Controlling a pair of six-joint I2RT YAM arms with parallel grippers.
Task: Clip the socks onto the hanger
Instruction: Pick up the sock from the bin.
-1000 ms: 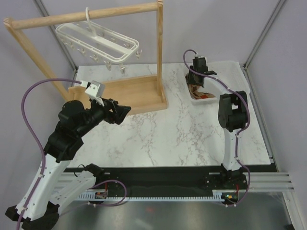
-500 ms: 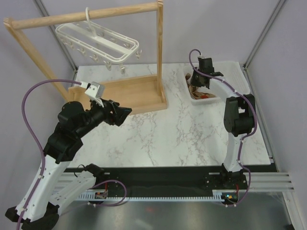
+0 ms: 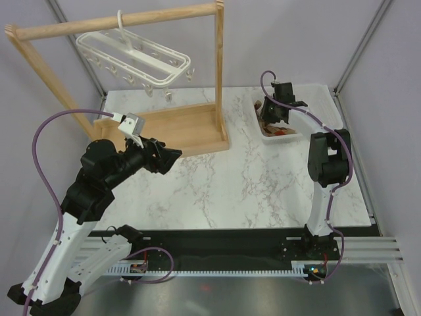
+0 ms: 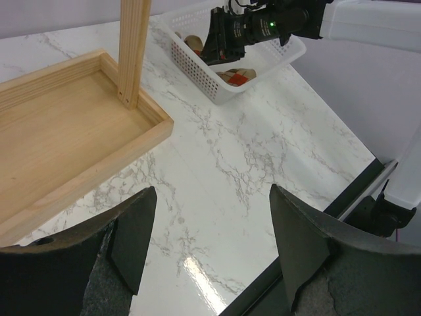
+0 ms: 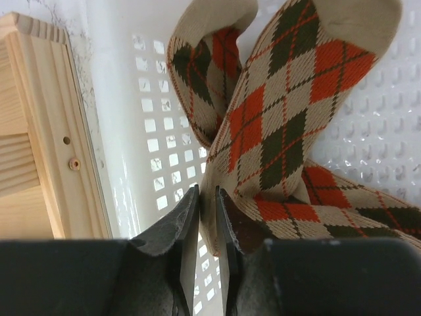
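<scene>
The argyle socks [image 5: 276, 125] lie in the white perforated basket [image 5: 151, 145] at the back right of the table; they also show in the top view [image 3: 275, 129]. My right gripper [image 5: 207, 194] is shut on the edge of one sock, down inside the basket [image 3: 290, 136]. The left wrist view shows that gripper [image 4: 227, 33] over the basket [image 4: 204, 79]. The white hanger [image 3: 135, 59] hangs by its hook from the wooden rack's top bar, its clips dangling. My left gripper [image 3: 172, 156] is open and empty above the table, in front of the rack [image 4: 214, 197].
The wooden rack [image 3: 177, 128] stands at the back left, with a tray-like base [image 4: 66, 125] and an upright post next to the basket [image 5: 33, 131]. Marble tabletop [image 3: 250, 184] lies between the arms.
My right arm has swung a little to the right and its wrist has settled over the basket. The left arm has barely moved.
</scene>
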